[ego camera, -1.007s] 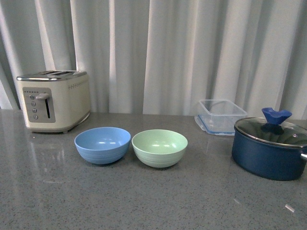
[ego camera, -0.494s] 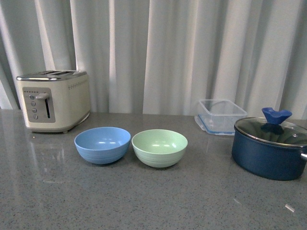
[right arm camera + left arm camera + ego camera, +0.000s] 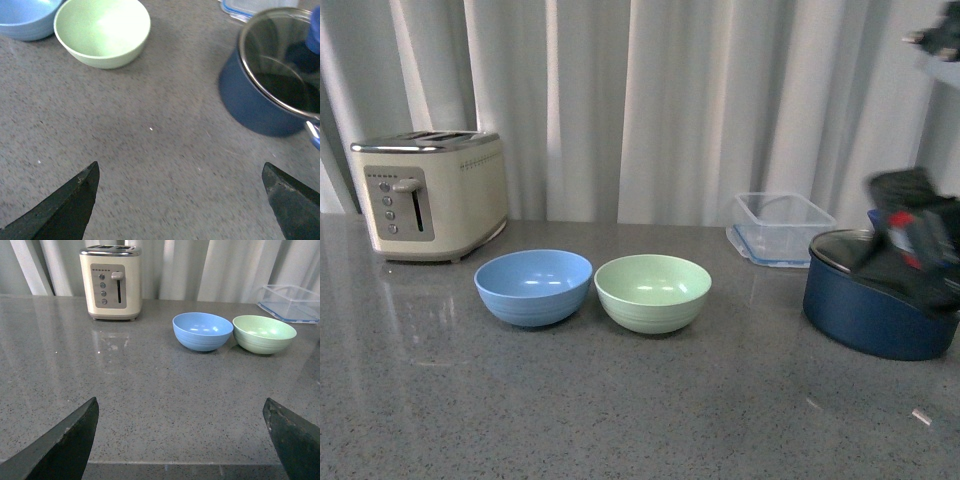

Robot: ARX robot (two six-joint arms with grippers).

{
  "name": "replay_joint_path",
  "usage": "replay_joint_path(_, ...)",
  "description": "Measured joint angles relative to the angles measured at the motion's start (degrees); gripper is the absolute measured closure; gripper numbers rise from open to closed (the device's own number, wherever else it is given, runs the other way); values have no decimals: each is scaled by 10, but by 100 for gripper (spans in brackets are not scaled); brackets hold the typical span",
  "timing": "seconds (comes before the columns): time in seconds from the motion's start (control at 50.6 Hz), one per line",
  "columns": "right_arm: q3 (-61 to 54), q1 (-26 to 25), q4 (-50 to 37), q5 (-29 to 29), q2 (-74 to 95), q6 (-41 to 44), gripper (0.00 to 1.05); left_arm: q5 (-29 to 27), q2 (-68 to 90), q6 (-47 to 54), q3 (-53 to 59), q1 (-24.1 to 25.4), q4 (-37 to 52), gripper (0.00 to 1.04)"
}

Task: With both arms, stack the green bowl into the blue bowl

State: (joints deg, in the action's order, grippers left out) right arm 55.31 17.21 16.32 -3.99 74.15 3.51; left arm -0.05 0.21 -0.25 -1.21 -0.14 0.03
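The pale green bowl [image 3: 652, 292] and the light blue bowl [image 3: 533, 287] sit upright, side by side and nearly touching, on the grey counter, blue to the left. Both are empty. My right arm [image 3: 915, 240] shows blurred at the far right, in front of the navy pot. My right gripper [image 3: 180, 200] is open and empty above bare counter, with the green bowl [image 3: 102, 30] and the blue bowl [image 3: 25, 17] ahead of it. My left gripper [image 3: 180, 440] is open and empty over the counter's near edge, far from the blue bowl [image 3: 202, 331] and the green bowl [image 3: 264, 333].
A cream toaster [image 3: 428, 195] stands at the back left. A clear plastic container [image 3: 778, 228] sits at the back right. A dark navy pot with a glass lid [image 3: 870, 310] stands at the right, close to my right gripper in the right wrist view [image 3: 270, 95]. White curtains hang behind.
My right arm has come into the front view at the far right, blurred with motion, in front of the pot. The whole view has shifted slightly. The bowls have not moved.
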Motion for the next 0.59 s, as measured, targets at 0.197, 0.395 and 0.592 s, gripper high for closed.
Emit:
replay_joint_path(0.197, 117, 44, -14, 17, 165, -42, 10, 0, 0, 0, 0, 0, 0, 7)
replay_joint_path(0.395, 181, 48, -14, 23, 267, -64, 10, 0, 0, 0, 0, 0, 0, 7)
replay_joint_path(0.592, 304, 42, 12, 33, 385, -74, 10, 0, 0, 0, 0, 0, 0, 7)
